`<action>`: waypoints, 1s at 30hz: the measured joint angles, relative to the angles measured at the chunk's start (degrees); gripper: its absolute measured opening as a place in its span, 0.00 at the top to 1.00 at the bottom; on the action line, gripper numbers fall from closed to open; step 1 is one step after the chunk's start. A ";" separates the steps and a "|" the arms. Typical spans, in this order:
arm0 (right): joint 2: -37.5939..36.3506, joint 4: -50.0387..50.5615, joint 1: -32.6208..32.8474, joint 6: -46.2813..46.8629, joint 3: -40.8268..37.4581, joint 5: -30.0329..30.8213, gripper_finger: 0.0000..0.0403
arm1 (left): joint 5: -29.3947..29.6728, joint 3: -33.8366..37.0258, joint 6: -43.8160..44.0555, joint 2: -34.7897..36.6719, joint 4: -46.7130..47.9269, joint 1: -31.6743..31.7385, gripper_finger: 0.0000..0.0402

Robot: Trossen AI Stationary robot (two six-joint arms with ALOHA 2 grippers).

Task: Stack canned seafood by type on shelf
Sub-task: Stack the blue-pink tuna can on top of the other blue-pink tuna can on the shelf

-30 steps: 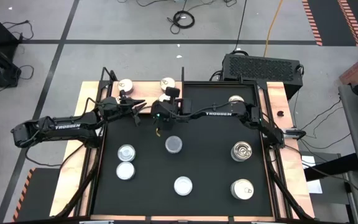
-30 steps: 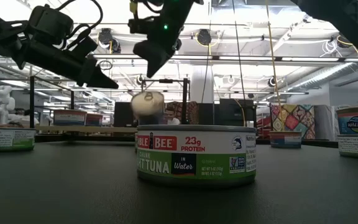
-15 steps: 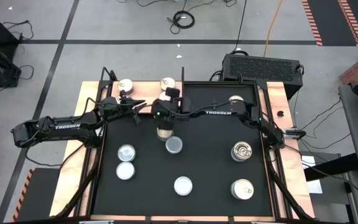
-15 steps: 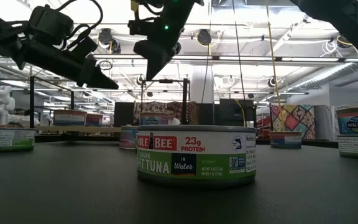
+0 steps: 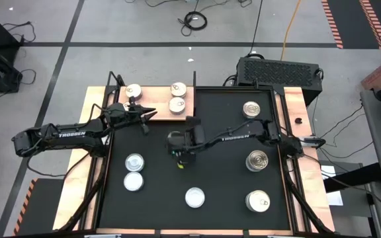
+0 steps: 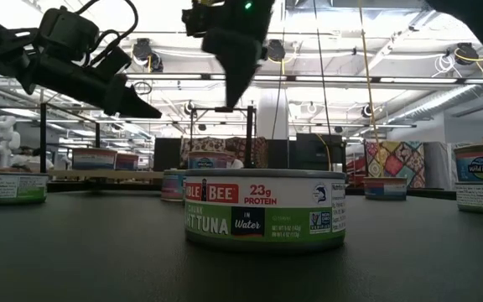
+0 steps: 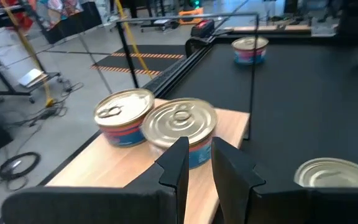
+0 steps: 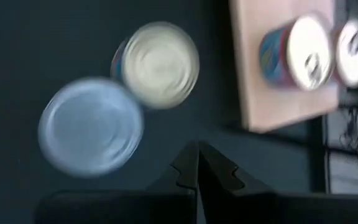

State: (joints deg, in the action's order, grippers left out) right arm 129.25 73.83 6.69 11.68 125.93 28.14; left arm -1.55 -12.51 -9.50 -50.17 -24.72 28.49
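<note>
Bright overhead light; blurred right-wrist view

Green-labelled tin [image 6: 264,210]; black mat [image 5: 230,132]

My right wrist picture is smeared: two tins [image 8: 91,124] on the mat are soft discs, labels unreadable. From above, my right gripper [image 5: 182,157] covers whatever lies under it. In the low view the near tuna tin [image 6: 264,210] hides most of a tin [image 6: 173,184] behind it. My left wrist view cuts one lid [image 7: 337,180] off at the edge.
</note>
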 joint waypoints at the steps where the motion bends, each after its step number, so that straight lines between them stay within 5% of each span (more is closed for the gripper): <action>1: -0.04 1.85 0.80 1.66 0.00 0.00 1.00 | -0.75 0.00 0.06 0.00 -0.41 0.00 0.82; 8: -3.15 15.80 5.95 15.42 -0.09 0.45 1.00 | -7.59 0.02 1.62 0.00 -3.06 -0.50 0.82; 13: -7.84 16.21 9.36 23.17 -4.17 0.41 1.00 | -10.54 0.02 3.02 0.00 -6.23 -2.20 0.82; 30: -29.85 16.09 15.93 66.39 -41.26 -15.09 0.99 | -13.26 -0.22 3.21 0.09 -10.96 -7.67 0.82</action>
State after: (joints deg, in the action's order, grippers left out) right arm 99.40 89.93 22.62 78.07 84.67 13.06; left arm -14.81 -12.73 -6.28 -50.09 -35.68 20.82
